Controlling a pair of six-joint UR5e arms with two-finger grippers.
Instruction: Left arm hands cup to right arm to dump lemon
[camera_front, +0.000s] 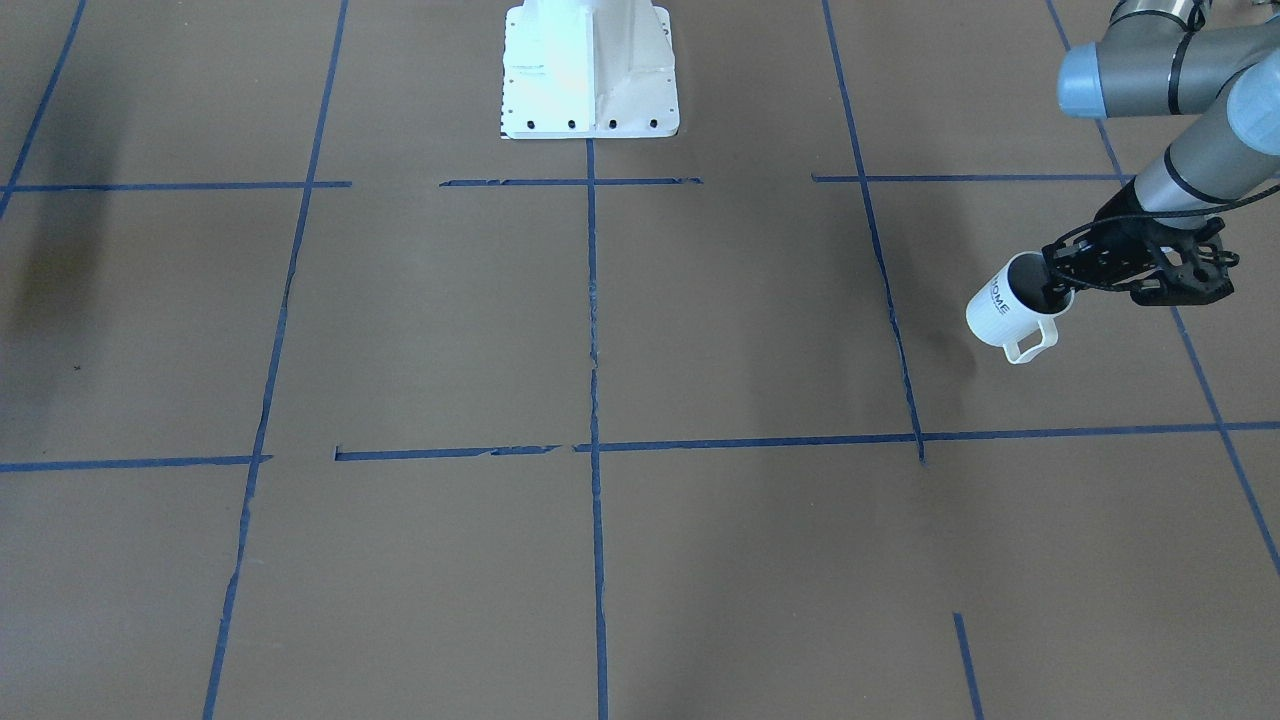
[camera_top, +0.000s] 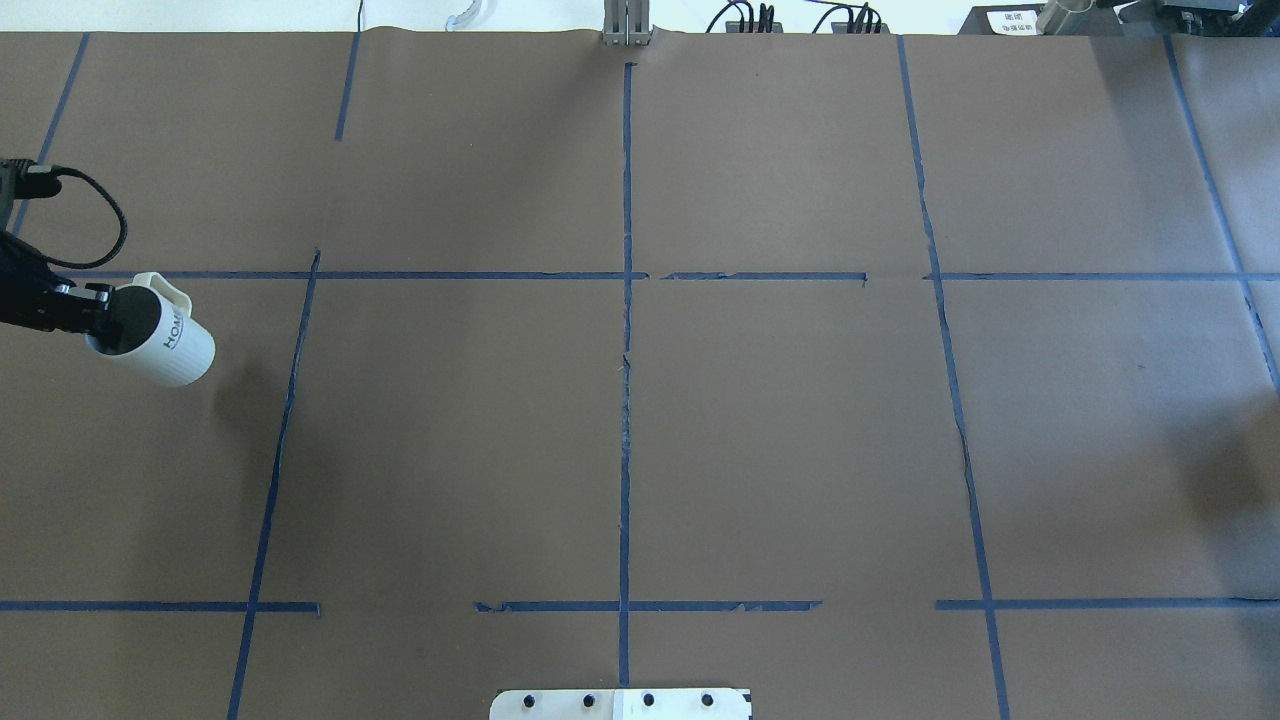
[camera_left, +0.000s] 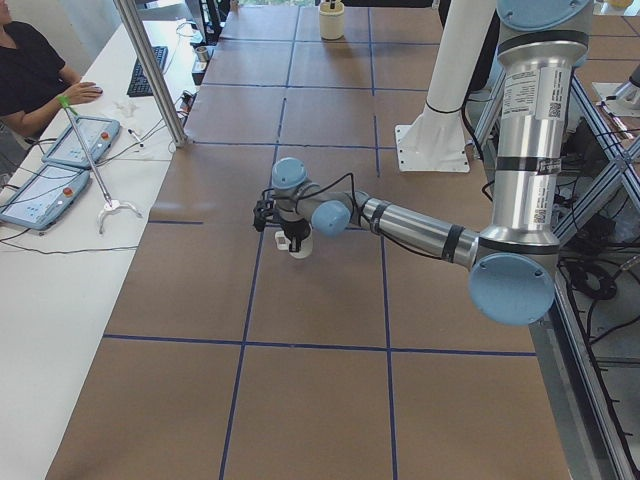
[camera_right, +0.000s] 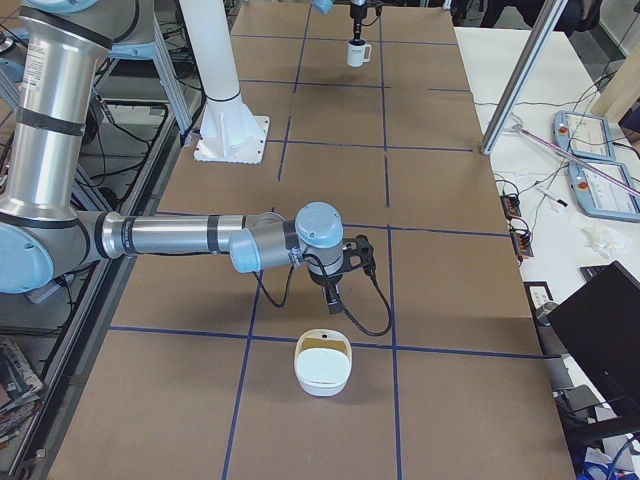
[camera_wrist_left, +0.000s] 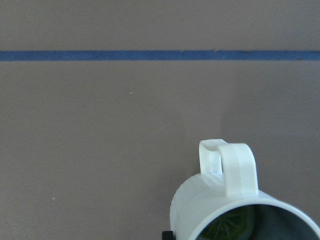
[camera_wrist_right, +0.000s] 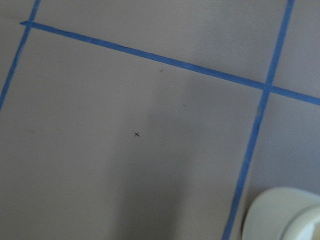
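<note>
One cup (camera_front: 1008, 312), upright, rim clamped by left gripper (camera_front: 1058, 280), lemon (camera_wrist_left: 231, 224) inside. Advise keeping it level while carrying across. Right gripper (camera_right: 334, 292): cannot tell whether open or closed.

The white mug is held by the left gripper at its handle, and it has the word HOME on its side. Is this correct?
Not quite. The left gripper holds the white mug at its rim, not at its handle, which sticks out free. The front-facing view shows this. The word HOME is on its side, as you say.
</note>
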